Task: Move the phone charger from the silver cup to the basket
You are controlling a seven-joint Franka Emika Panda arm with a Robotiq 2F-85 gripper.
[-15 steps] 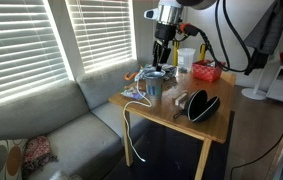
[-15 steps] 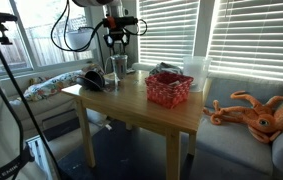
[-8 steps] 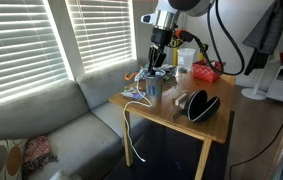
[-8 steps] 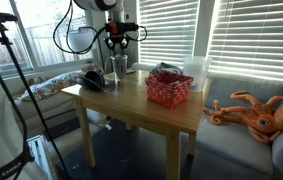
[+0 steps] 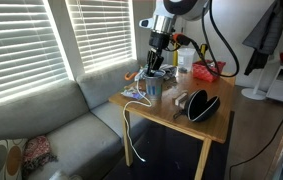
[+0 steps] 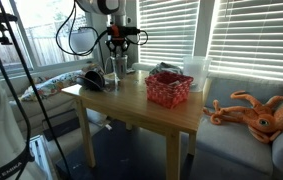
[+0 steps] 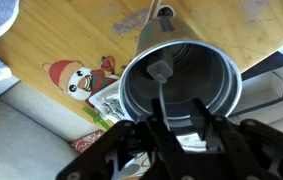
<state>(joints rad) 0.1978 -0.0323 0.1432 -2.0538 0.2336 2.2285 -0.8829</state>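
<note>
The silver cup (image 5: 153,89) stands near the table's couch-side edge and also shows in an exterior view (image 6: 118,68). In the wrist view I look straight down into the silver cup (image 7: 221,75). The phone charger's small plug (image 7: 159,70) lies inside it, and its white cable (image 7: 161,98) runs up toward my fingers. The rest of the cable (image 5: 128,125) hangs off the table to the floor. My gripper (image 5: 157,66) (image 7: 181,125) is closing at the cup's mouth. The red basket (image 5: 205,72) (image 6: 169,89) sits further along the table.
A black pouch (image 5: 201,105) (image 6: 93,80) lies near the cup. A pale plastic cup (image 5: 185,60) stands by the basket. A Santa picture (image 7: 71,78) lies beside the cup. A grey couch (image 5: 51,125) is beside the table, and an orange octopus toy (image 6: 256,112) lies on it.
My gripper has shifted a little and come lower over the silver cup. The cable, cup and basket have not moved.
</note>
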